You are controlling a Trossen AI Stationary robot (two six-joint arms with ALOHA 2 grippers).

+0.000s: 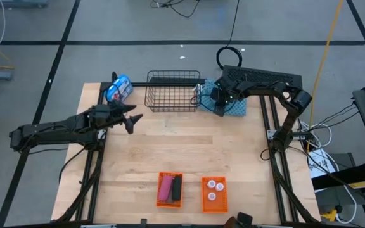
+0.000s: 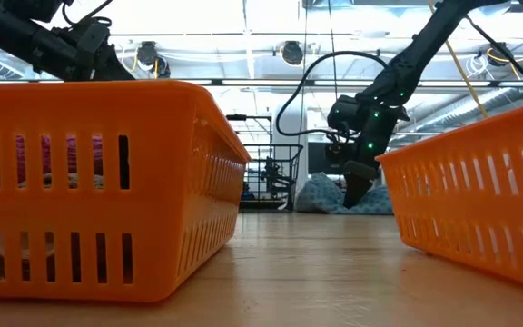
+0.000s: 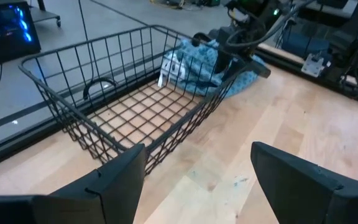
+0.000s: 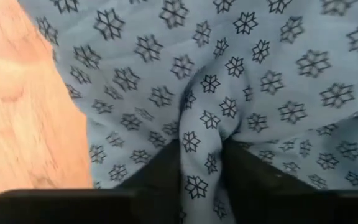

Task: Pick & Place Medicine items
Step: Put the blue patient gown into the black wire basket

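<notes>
Three white bottles (image 1: 212,189) stand in the right orange basket (image 1: 203,201). The pink piece (image 1: 165,188) and the black piece (image 1: 177,187) lie in the left orange basket (image 1: 159,204); I cannot make out the brown one. My right gripper (image 1: 217,101) is at the far side of the table, shut on the blue patterned cloth (image 1: 236,107) beside the wire basket (image 1: 173,92). My left gripper (image 1: 134,123) hovers open near the table's left, pointing toward the wire basket (image 3: 135,99). It holds nothing. My right gripper (image 4: 207,163) pinches a raised fold of the blue patterned cloth (image 4: 207,134) between its two fingers (image 4: 157,171), coming from above and pointing down. The fold is several layers thick. The rest of the cloth (image 2: 320,195) lies bunched on the table around the fingers.
A blue-and-white package (image 1: 118,88) lies at the far left corner, left of the wire basket. The two orange baskets sit at the near edge and fill the low view's foreground (image 2: 89,182). Bare wood (image 1: 189,145) spans the table's middle between the arms.
</notes>
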